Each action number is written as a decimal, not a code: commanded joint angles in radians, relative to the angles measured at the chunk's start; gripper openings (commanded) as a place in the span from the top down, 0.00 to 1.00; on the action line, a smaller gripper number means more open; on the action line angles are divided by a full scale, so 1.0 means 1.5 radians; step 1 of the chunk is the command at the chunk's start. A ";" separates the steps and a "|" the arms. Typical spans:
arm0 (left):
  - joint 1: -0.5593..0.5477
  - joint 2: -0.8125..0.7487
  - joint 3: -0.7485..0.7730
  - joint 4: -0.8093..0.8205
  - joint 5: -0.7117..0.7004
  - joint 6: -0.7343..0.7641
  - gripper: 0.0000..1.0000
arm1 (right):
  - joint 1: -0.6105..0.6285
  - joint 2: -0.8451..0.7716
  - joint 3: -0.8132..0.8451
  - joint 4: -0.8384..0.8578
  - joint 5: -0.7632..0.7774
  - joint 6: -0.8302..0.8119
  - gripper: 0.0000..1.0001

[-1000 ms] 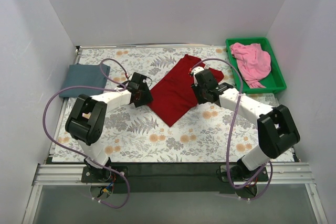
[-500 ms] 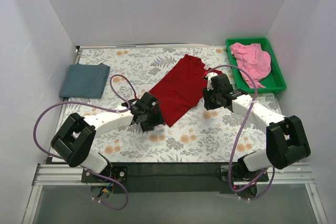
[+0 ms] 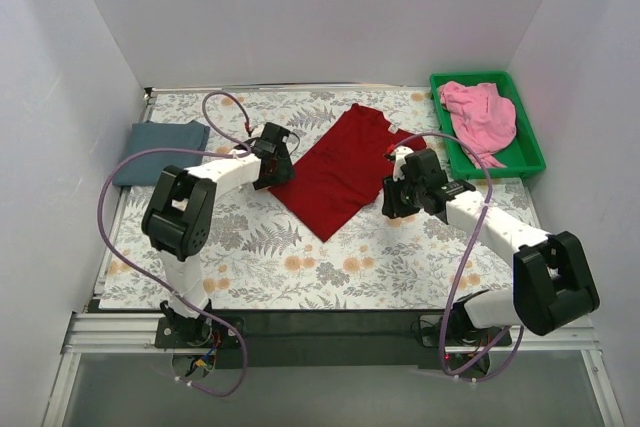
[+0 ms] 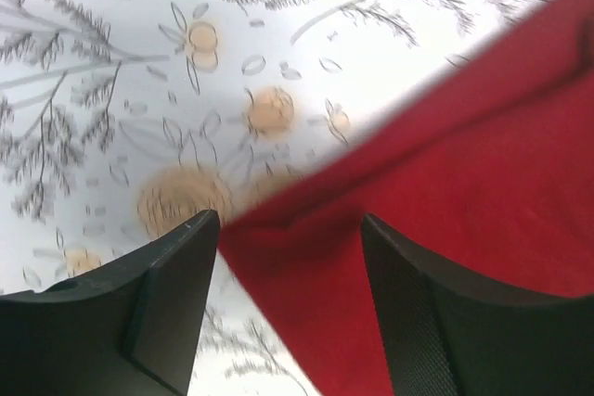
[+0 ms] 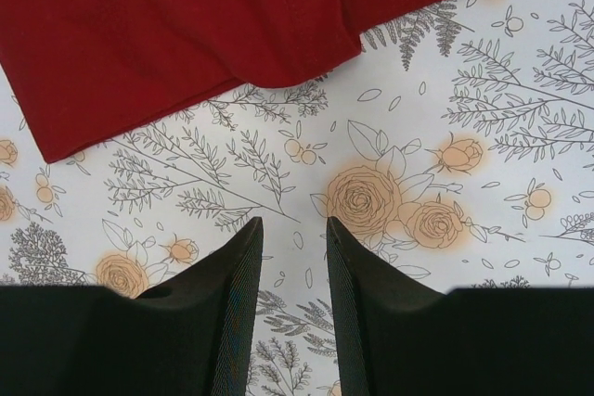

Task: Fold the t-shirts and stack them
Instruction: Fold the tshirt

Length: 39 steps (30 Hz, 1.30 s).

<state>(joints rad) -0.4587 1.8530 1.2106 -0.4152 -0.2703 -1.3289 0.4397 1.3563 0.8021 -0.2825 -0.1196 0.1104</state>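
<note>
**A one-sided grab could drag the red shirt askew**

The left pincer [image 4: 290,224] is spread wide and low over the table [image 4: 111,62]. An edge of the dark red t-shirt [image 4: 445,192] lies between its fingers, not yet gripped. The right pincer [image 5: 292,229] is parted only narrowly and holds nothing. The shirt's edge lies just ahead of its tips, over bare flowered surface.

If the left closes and pulls alone, I judge the cloth would swing and bunch instead of folding cleanly. It might also catch only one layer.

The slate blue-grey t-shirt [image 3: 160,152] lies folded well out to the left pincer's far side. The pink t-shirt [image 3: 480,117] is heaped in the green bin [image 3: 532,161], beyond the right pincer.
</note>
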 commanded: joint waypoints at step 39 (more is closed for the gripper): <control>-0.079 -0.157 -0.085 0.038 0.125 0.056 0.44 | -0.099 0.096 0.086 0.054 -0.149 -0.012 0.66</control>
<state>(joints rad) -0.5922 1.5620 1.0229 -0.4442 -0.0463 -1.3746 0.3145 1.4734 0.8764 -0.2493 -0.2436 0.0826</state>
